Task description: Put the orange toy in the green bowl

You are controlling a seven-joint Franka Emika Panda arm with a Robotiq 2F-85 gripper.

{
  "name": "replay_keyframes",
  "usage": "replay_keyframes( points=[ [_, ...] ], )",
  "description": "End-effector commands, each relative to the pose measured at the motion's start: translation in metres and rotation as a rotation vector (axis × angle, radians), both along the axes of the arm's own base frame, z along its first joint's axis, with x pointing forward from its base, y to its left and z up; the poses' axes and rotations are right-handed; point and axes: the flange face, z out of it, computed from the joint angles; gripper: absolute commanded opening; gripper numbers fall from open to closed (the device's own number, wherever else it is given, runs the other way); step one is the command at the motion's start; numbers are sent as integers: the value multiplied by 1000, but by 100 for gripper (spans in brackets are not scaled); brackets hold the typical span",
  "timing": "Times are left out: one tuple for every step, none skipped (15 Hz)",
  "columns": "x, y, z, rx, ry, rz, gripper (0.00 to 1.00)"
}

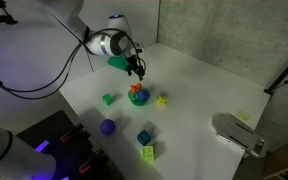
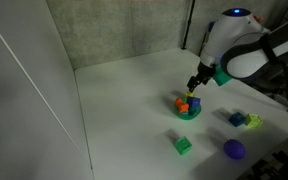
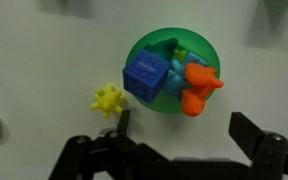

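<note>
The green bowl (image 3: 144,45) sits on the white table and shows in both exterior views (image 1: 138,100) (image 2: 188,112). The orange toy (image 3: 196,88) lies in it at one side, partly over the rim, beside a blue cube (image 3: 144,75). It also shows as an orange spot in the bowl in both exterior views (image 1: 136,90) (image 2: 184,101). My gripper (image 3: 181,125) is open and empty. It hangs well above the bowl (image 1: 136,70) (image 2: 196,84), touching nothing.
A yellow star toy (image 3: 107,100) (image 1: 162,100) lies next to the bowl. A green block (image 1: 108,99) (image 2: 183,145), a purple ball (image 1: 108,127) (image 2: 234,149), another blue cube (image 1: 144,136) and a yellow-green block (image 1: 148,153) lie nearer the table's front. A grey device (image 1: 239,135) sits at one edge.
</note>
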Motion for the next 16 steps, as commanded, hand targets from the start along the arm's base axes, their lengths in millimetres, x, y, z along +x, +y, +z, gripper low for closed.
replay_keyframes(
  points=[
    [-13, -15, 40, 6, 24, 16, 100],
    [-15, -19, 49, 5, 28, 17, 100],
    [-17, -24, 60, 8, 35, 18, 100],
    [-19, -30, 72, 12, 39, 15, 100],
    [-21, -36, 82, 15, 45, 12, 100],
    [-23, -43, 92, 19, 52, 6, 100],
    [-26, -52, 101, 30, 64, -3, 100],
    [-28, -60, 110, 38, 77, -11, 100],
    [-30, -70, 120, 46, 88, -24, 100],
    [-34, -79, 131, 52, 103, -38, 100],
    [-39, -88, 140, 54, 117, -54, 100],
    [-43, -96, 150, 58, 131, -66, 100],
    [-49, -104, 162, 70, 146, -69, 100],
    [-53, -110, 172, 72, 157, -74, 100],
    [-58, -116, 186, 74, 170, -82, 100],
    [-62, -122, 199, 73, 177, -92, 100]
  ],
)
